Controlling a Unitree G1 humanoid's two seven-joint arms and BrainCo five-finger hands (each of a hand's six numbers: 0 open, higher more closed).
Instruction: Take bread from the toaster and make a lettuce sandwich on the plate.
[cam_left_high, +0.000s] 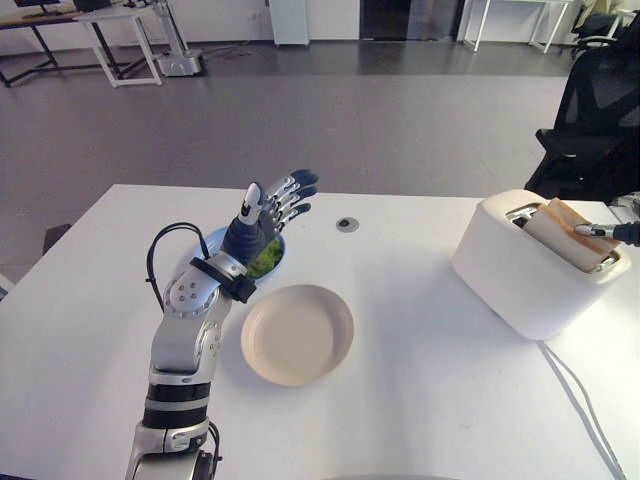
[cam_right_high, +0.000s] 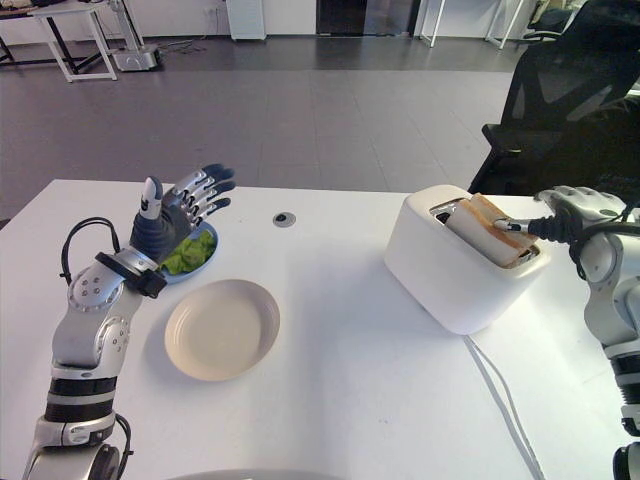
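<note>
Left hand (cam_right_high: 178, 212) is up in the left-centre of the frame, raised off the white surface (cam_right_high: 360, 400), palm open and fingers fanned apart, holding nothing. It hangs over the blue bowl (cam_left_high: 214, 239), and I see green lettuce (cam_right_high: 191, 254) in that bowl just below the wrist. The cream plate (cam_right_high: 222, 330) sits bare, just below and right of the bowl, close beside it. The white toaster (cam_right_high: 450, 272) is right of centre, well apart from the plate. Two slices of bread (cam_right_high: 484, 228) stick out of its top, tilted toward the right edge of the frame. Right hand (cam_right_high: 573, 212) is at the far right edge, level with the toaster's top and touching the upper end of a slice. I cannot tell whether it has a grip on the bread. A white cable (cam_right_high: 500, 392) runs from the toaster toward the bottom right.
</note>
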